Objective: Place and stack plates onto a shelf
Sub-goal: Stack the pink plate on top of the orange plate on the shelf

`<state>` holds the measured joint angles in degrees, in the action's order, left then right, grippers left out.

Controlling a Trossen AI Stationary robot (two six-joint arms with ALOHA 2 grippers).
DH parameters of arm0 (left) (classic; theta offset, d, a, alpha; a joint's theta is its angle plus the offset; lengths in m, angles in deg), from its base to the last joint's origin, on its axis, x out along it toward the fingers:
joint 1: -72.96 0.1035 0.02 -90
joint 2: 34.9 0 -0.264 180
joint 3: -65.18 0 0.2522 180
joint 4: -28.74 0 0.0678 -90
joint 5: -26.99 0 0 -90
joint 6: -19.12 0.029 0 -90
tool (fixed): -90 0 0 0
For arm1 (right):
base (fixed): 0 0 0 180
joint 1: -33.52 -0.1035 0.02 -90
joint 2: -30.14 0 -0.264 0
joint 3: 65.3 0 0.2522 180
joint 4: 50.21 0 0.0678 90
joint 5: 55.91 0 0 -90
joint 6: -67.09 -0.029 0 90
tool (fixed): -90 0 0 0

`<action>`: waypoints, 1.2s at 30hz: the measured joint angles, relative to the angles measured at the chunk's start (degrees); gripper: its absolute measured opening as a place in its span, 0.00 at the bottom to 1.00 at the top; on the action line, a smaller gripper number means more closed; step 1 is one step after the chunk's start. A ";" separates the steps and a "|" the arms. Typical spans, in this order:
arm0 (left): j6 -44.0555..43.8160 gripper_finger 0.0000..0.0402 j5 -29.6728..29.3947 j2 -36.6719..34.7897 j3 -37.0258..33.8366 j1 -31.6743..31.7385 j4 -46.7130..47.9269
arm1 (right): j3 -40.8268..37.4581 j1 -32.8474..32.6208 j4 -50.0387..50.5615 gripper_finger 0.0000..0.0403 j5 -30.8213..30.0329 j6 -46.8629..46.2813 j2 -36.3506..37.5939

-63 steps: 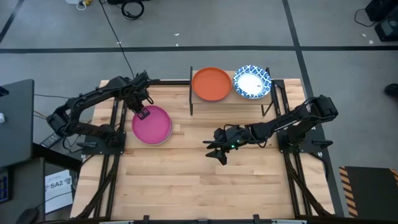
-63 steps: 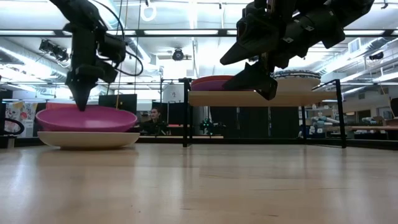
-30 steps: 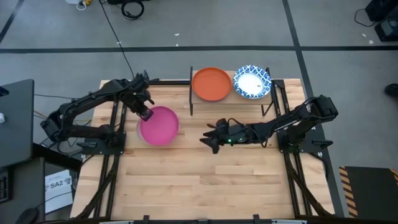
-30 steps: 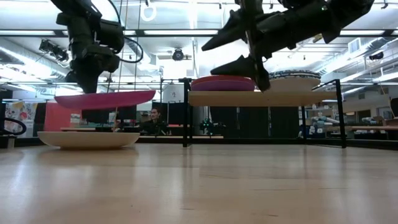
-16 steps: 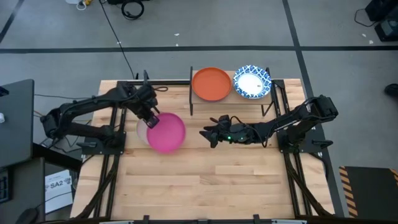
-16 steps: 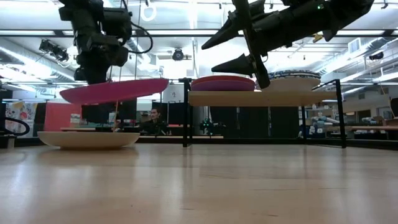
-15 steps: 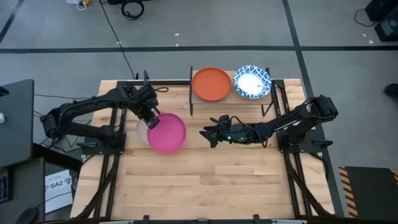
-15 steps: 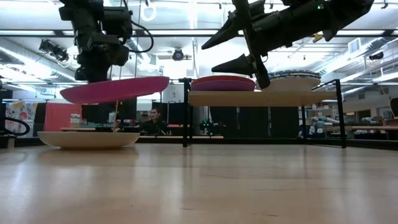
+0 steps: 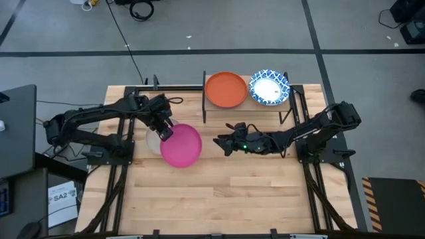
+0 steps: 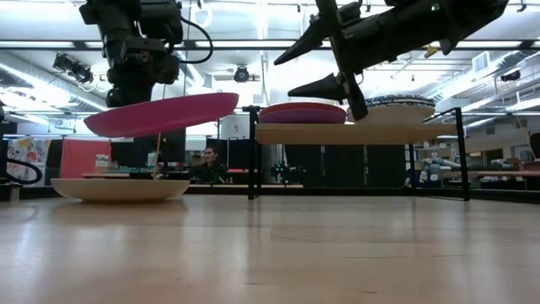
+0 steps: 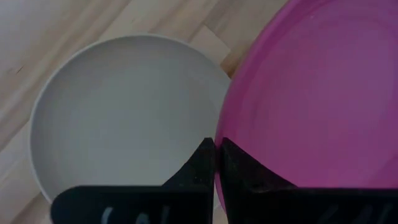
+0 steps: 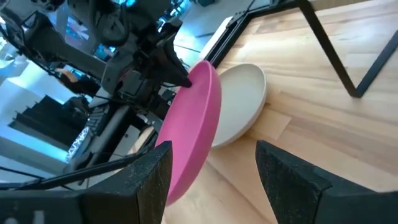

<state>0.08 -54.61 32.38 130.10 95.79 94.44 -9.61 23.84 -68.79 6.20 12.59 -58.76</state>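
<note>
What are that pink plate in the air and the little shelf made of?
The magenta plate, held by its rim in the left gripper, looks like smooth plastic or melamine: even colour, soft matte sheen, no pattern; glazed ceramic is possible too. The shelf appears to be a pale wooden board, on thin black legs that look like metal.

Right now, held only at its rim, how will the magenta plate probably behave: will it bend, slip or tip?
The magenta plate looks stiff: it keeps its round shape while the left gripper, shut, pinches only its edge. It hangs slightly tilted above the cream plate, so the far side may sag or swing. Its surface looks smooth, so it might slip from that narrow grip.
</note>
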 joint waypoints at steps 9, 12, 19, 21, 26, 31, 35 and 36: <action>0.03 0.03 -0.22 0.00 0.00 0.00 0.00 | 2.36 -1.90 -1.23 0.59 -1.23 1.27 -0.43; 0.03 0.03 -0.22 0.00 0.00 0.00 -0.04 | 5.73 -2.22 -1.06 0.59 -1.26 3.15 -3.51; 0.10 0.03 -0.20 0.02 0.00 0.00 -0.26 | 14.92 -1.80 -0.40 0.58 -1.10 6.60 -13.78; 0.10 0.03 -0.20 0.02 0.00 0.00 -0.26 | 16.76 -1.38 -0.02 0.58 -1.07 6.96 -15.69; 0.12 0.03 -0.27 0.02 0.00 0.00 -0.20 | 18.30 -0.48 0.91 0.56 -1.73 7.11 -17.86; 0.11 0.03 -0.27 0.04 0.00 0.02 -0.26 | 18.27 -0.30 1.47 0.52 -3.10 8.57 -17.59; 0.12 0.03 -0.15 0.02 0.00 0.00 -0.33 | 18.23 -0.32 1.36 0.50 -3.65 11.29 -16.71; 0.12 0.03 -0.13 0.02 0.00 0.00 -0.31 | 18.23 -0.30 1.41 0.50 -4.39 11.88 -16.63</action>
<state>0.20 -54.74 32.41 130.10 95.79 94.13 8.62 23.54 -67.38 1.82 24.47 -75.40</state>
